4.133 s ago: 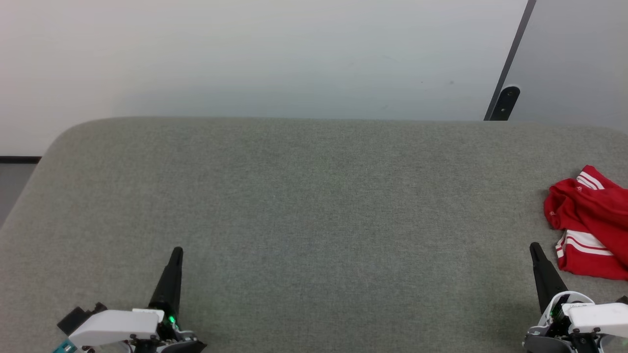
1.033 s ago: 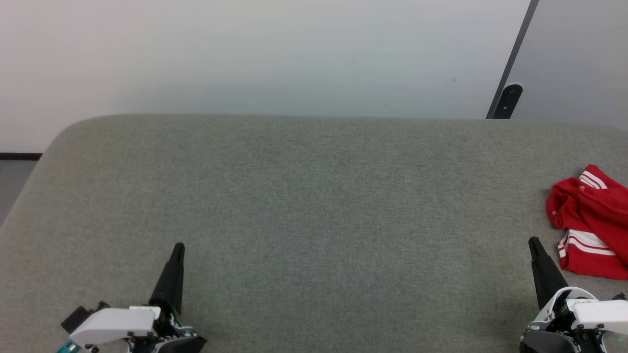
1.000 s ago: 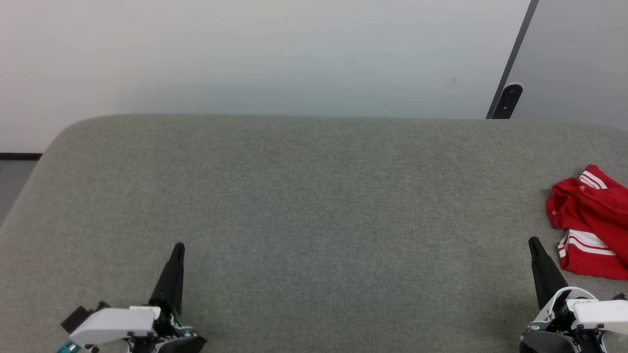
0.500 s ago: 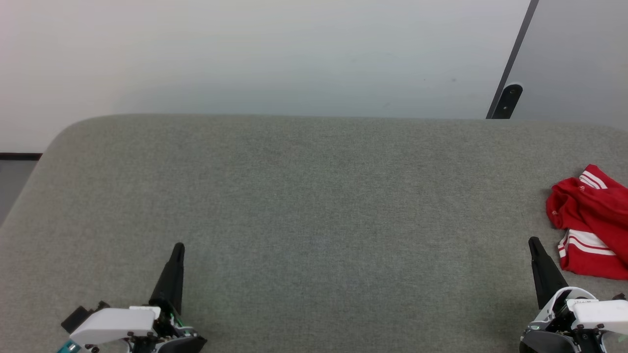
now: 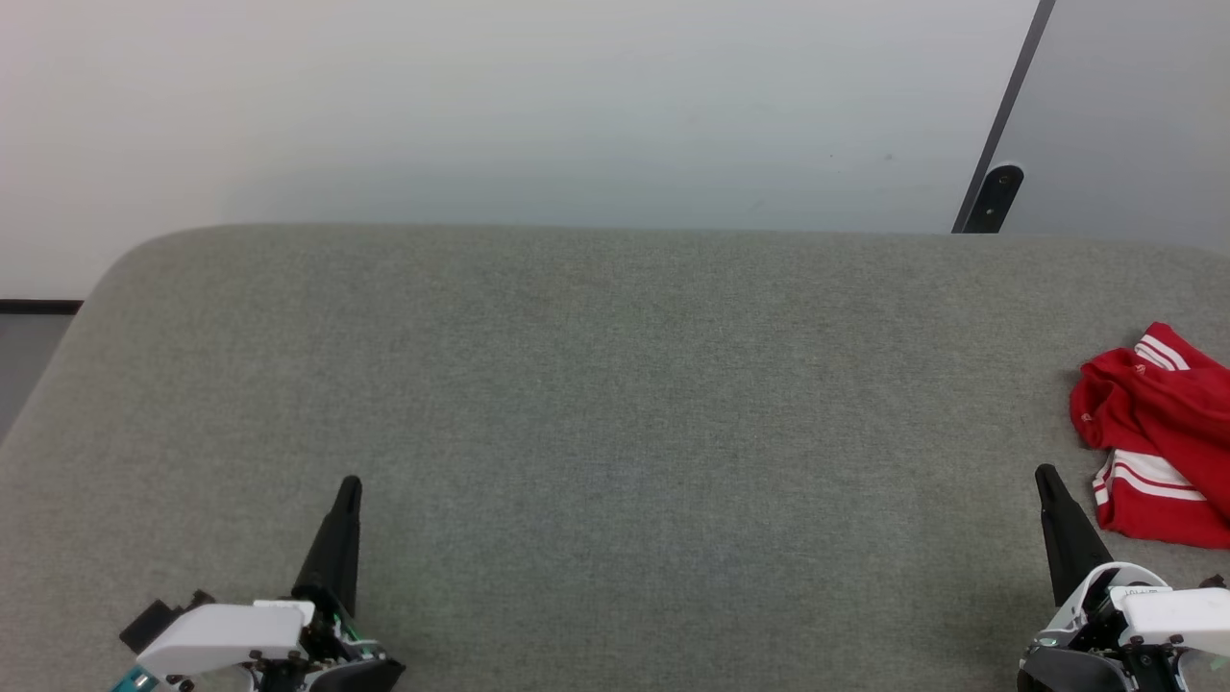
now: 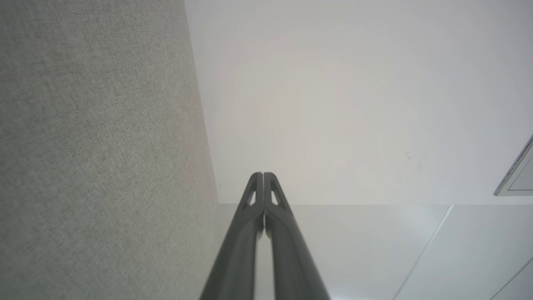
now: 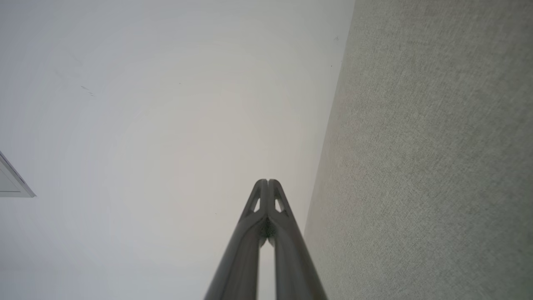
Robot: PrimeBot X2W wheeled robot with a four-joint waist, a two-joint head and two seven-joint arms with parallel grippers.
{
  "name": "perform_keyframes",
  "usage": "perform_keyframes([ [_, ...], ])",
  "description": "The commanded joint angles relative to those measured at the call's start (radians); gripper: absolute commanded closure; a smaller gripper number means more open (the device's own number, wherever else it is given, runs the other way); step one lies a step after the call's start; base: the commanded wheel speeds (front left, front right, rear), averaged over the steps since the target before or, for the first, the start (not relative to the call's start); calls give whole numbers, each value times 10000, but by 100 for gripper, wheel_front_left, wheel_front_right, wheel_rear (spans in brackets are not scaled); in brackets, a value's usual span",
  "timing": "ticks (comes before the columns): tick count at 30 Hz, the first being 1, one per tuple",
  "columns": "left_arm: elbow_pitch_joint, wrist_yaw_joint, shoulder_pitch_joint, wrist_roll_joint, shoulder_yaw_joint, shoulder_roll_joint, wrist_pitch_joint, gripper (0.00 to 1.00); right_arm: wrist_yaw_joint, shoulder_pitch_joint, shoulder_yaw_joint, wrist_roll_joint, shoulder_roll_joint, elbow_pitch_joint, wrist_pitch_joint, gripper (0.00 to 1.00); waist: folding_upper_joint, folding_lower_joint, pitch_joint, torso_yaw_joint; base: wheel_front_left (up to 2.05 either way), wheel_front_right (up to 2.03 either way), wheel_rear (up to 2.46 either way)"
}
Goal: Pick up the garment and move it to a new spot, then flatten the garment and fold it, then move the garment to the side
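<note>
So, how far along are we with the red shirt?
Nothing looks done: the garment lies bunched at the right edge of the grey surface. Nothing is in hand: the left end effector and right end effector are both shut and empty, clear of it. Left: pick up, relocate, flatten, fold, set aside.

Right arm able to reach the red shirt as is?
Probably yes: the garment lies just right of the right end effector, nothing between them on the grey surface. It's shut, so open first.
</note>
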Motion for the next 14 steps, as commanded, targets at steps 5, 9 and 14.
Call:
perform_keyframes([
  [5,-6,-32,-90,-34,19,2,21,100,-7,-22,7,38,25,-24,20,100,0,0,0,0,0,0,0],
  [9,-6,-32,-90,-34,22,2,20,100,-7,-22,7,38,25,-24,20,100,0,0,0,0,0,0,0],
  [14,-9,-32,-90,-34,20,2,20,100,-7,-22,7,38,25,-24,19,100,0,0,0,0,0,0,0],
])
